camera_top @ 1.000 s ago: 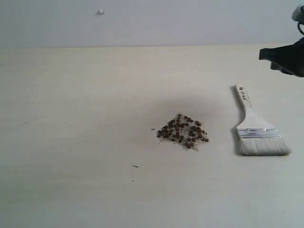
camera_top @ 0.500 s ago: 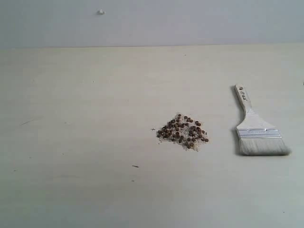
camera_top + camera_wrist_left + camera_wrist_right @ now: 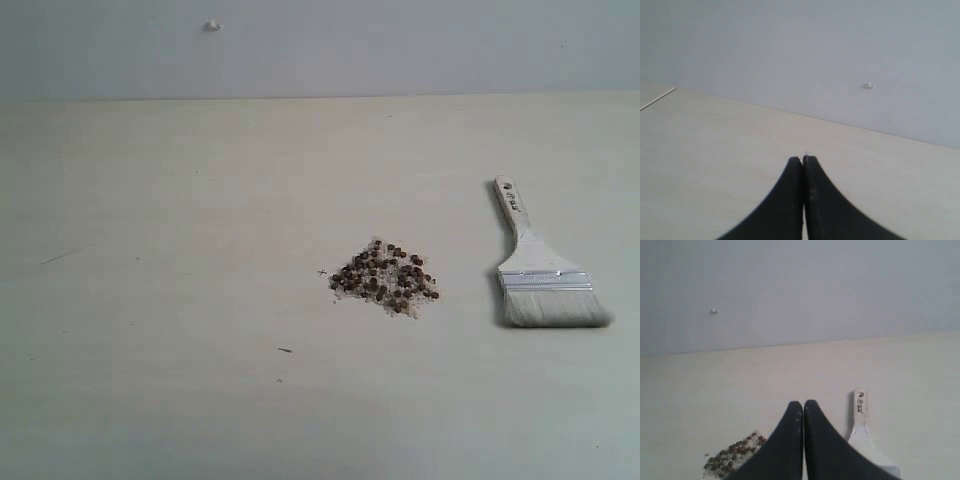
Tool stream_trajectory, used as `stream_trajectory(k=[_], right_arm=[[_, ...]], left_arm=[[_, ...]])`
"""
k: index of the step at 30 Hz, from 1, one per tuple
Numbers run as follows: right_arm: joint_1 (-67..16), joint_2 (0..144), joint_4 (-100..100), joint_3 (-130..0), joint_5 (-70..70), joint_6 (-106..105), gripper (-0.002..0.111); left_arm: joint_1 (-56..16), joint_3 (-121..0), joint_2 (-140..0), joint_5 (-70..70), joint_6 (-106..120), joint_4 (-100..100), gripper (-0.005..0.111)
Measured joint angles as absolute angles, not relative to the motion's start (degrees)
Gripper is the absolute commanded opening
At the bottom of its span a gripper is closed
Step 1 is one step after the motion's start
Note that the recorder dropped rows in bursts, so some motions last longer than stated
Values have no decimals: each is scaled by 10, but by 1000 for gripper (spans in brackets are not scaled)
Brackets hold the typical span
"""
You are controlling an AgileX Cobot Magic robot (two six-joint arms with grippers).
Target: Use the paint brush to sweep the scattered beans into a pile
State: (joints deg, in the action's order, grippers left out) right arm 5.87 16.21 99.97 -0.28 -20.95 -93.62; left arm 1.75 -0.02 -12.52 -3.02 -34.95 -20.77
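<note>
The beans (image 3: pixel 385 278), dozens and too many to count singly, lay in 1 pile (image 3: pixel 386 272) near the middle of the desk (image 3: pixel 150 300). They were tiny dark-brown rounds mixed with whitish crumbs (image 3: pixel 398 309). 1 brush (image 3: pixel 545 280) lay flat to the right of the pile and apart from it, with its pale bristles nearer the camera and its wooden handle pointing away. 2 pincers showed only in the wrist views. The left pincer (image 3: pixel 803 159) and the right pincer (image 3: pixel 803 403) were both pressed together, pinching nothing.
</note>
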Motion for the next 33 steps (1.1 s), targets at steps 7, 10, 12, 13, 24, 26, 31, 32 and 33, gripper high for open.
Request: stream_trajectory(k=[7, 10, 12, 13, 24, 26, 31, 32, 33], right_arm=[[59, 99, 902, -3, -251, -774, 0], [59, 98, 898, -3, -270, -717, 0], [59, 98, 897, -3, -273, -701, 0], [59, 98, 897, -3, -273, -696, 0], [59, 98, 896, -3, -277, -687, 0], [59, 98, 894, -3, -277, -687, 0], [59, 98, 893, -3, -277, -687, 0], [59, 98, 893, -3, -277, -687, 0], [59, 98, 893, -3, -277, -687, 0]], left_arm=[[18, 0, -125, -30, -349, -208, 0], [18, 0, -125, -30, -349, -208, 0], [18, 0, -125, -30, -349, -208, 0], [18, 0, -125, -30, -349, -208, 0], [18, 0, -125, -30, -349, -208, 0], [18, 0, -125, -30, -349, -208, 0], [18, 0, -125, -30, -349, -208, 0], [18, 0, -125, -30, -349, -208, 0], [18, 0, -125, -30, -349, -208, 0]])
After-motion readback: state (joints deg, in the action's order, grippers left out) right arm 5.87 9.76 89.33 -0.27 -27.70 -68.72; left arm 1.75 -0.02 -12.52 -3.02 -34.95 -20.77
